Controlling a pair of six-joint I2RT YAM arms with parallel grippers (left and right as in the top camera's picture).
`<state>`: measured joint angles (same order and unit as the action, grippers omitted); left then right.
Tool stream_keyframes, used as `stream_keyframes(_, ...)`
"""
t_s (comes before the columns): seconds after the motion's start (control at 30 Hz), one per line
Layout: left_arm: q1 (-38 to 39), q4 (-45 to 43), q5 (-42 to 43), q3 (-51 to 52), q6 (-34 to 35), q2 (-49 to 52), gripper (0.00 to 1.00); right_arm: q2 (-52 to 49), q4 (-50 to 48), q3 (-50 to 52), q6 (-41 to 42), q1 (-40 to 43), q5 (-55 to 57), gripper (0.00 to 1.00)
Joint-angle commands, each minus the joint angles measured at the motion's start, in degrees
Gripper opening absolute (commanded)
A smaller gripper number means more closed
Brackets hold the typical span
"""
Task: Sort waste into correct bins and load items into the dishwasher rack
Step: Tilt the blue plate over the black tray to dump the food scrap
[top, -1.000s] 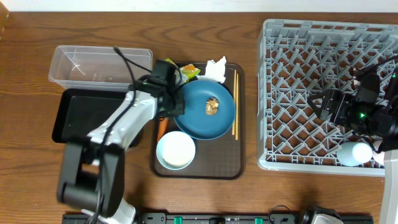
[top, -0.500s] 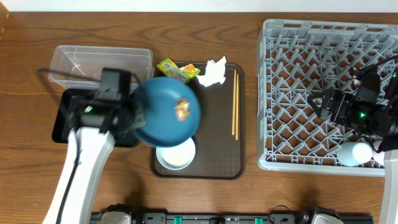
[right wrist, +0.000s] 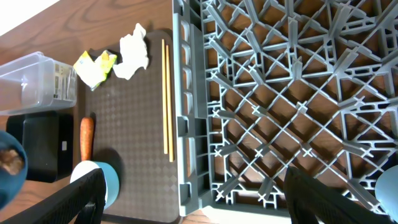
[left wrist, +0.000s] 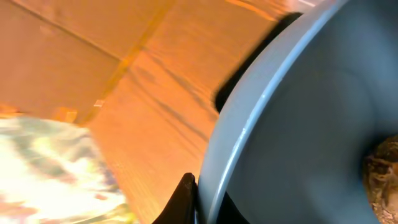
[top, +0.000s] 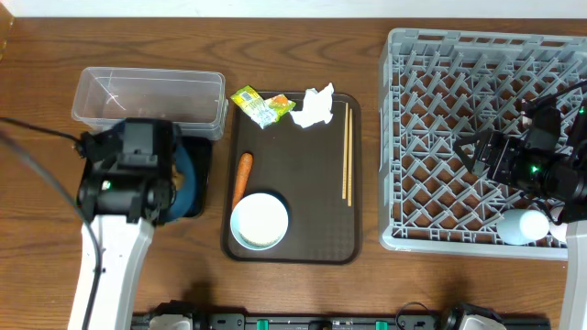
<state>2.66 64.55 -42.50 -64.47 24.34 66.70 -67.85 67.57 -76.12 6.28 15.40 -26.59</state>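
Note:
My left gripper [left wrist: 194,202] is shut on the rim of the dark-blue plate [left wrist: 298,112], which is tilted over the black tray [top: 202,156]. A brown food scrap [left wrist: 382,168] sits on the plate. In the overhead view the plate [top: 184,183] shows beside my left arm. A carrot [top: 241,174], a white bowl [top: 260,220], chopsticks [top: 347,151], a white tissue [top: 314,105] and a yellow-green wrapper [top: 260,105] lie on or at the brown tray [top: 312,211]. My right gripper [top: 477,151] is open and empty above the grey rack [top: 459,55].
The clear tub [top: 151,96] stands behind the black tray at the left. A pale cup [top: 523,225] sits at the rack's front right. The right wrist view shows the rack's wall [right wrist: 186,124] next to the chopsticks [right wrist: 166,99].
My left arm lifted the plate off the brown tray and carried it left over the black tray, tilting it. The carrot is now uncovered. The right arm has not moved.

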Motion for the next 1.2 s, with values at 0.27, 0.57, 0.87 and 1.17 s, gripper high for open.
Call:
stream_keyframes(0.27, 2.78, -2.05, -26.58, -1.68, 0.96, 14.88, 0.06, 0.02, -0.11, -0.52, -0.76, -0.48, -0.66, 0.84)
stream_keyframes(0.57, 9.35, -6.54, -40.87, -1.68, -5.97, 16.79, 0.06, 0.02, -0.50, -0.52, -0.76, -0.48, -0.63, 0.84)
stream_keyframes(0.87, 12.11, -11.30, -39.41, -0.68, -12.94, 16.79, 0.06, 0.02, 0.13, -0.52, -0.79, -0.48, -0.63, 0.85)
stream_keyframes(1.17, 13.31, -11.04, -31.06, -1.81, -12.98, 14.08, 0.06, 0.02, -0.07, -0.52, -0.79, -0.48, -0.66, 0.85)
